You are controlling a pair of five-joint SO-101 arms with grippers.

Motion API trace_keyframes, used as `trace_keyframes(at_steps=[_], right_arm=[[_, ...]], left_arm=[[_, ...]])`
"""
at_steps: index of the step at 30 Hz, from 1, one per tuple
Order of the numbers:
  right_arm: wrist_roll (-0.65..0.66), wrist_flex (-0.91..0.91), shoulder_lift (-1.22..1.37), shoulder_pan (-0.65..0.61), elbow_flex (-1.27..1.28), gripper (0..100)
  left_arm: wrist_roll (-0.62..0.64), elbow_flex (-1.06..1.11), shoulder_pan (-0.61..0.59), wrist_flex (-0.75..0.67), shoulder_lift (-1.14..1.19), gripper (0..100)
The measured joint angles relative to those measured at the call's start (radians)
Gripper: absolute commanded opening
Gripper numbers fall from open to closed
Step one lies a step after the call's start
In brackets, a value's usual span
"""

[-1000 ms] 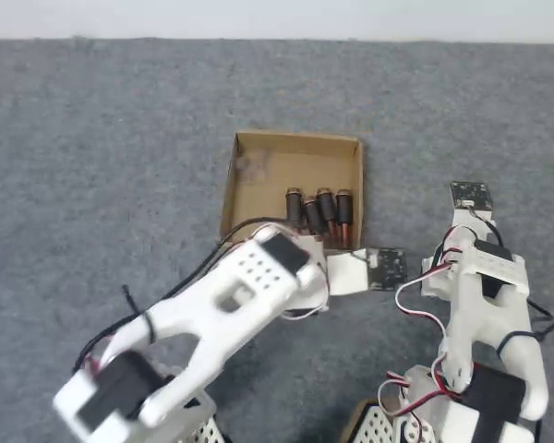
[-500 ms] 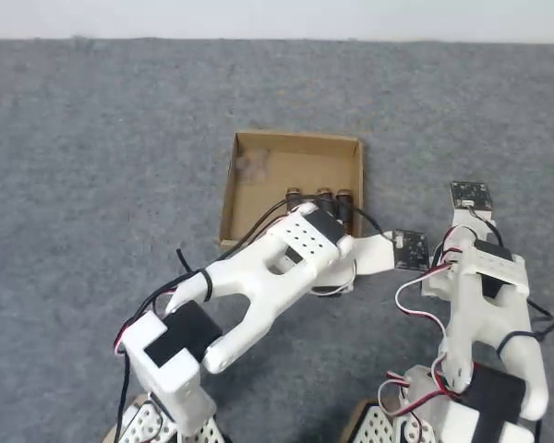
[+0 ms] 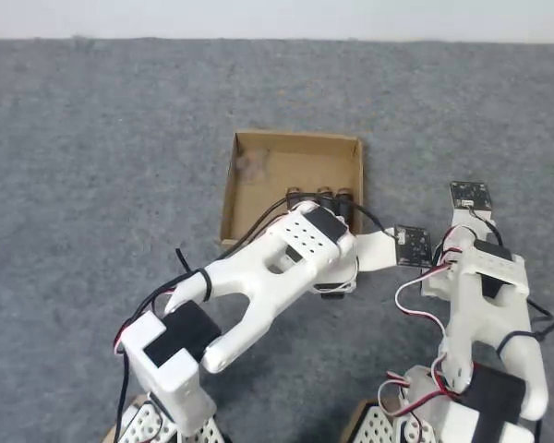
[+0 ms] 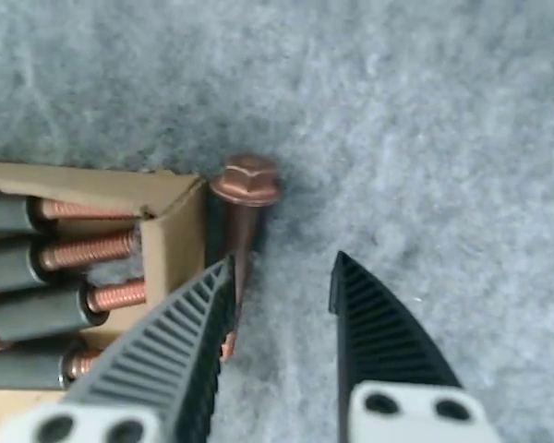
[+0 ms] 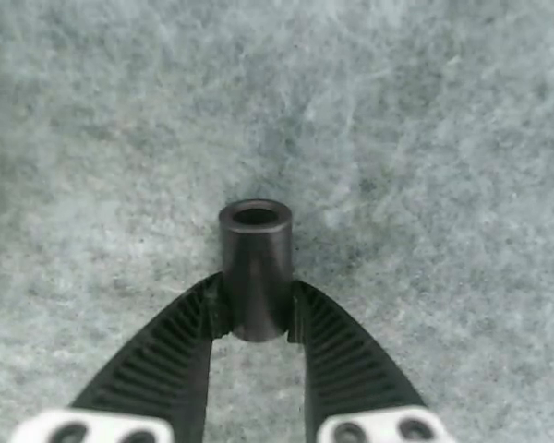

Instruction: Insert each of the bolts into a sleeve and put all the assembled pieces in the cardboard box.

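A copper bolt [image 4: 245,208] lies on the carpet against the outer wall of the cardboard box [image 4: 171,235]. My left gripper [image 4: 283,269] is open just over it, with one finger [image 4: 180,341] covering the bolt's threaded end and the other on bare carpet. Several assembled bolt-and-sleeve pieces [image 4: 46,277] lie side by side in the box [image 3: 258,175], near its right wall [image 3: 321,198]. My right gripper [image 5: 256,306] is shut on a dark upright sleeve [image 5: 255,263] above the carpet. In the high view the left arm [image 3: 286,263] covers the box's near edge.
Grey carpet runs all around the box. The right arm [image 3: 480,286] stands at the right of the box, a small gap from the left arm's wrist board [image 3: 411,246]. The far half of the box floor is bare.
The left arm swung forward and to the right over the box's near edge, then nearly stopped. The right arm has not moved.
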Motion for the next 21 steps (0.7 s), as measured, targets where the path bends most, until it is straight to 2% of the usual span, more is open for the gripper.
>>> trace_keyframes(at_steps=[6,14,21], right_arm=[[0.0,0.0,0.0,0.0,0.0,0.7],[0.0,0.0,0.0,-0.008,0.0,0.7],[0.0,0.0,0.0,-0.008,0.0,0.7]], left_arm=[[0.0,-0.003,-0.017,-0.048,0.028,17],[-0.005,-0.144,-0.018,-0.014,0.183,16],[0.0,-0.169,-0.012,-0.005,0.209,3]])
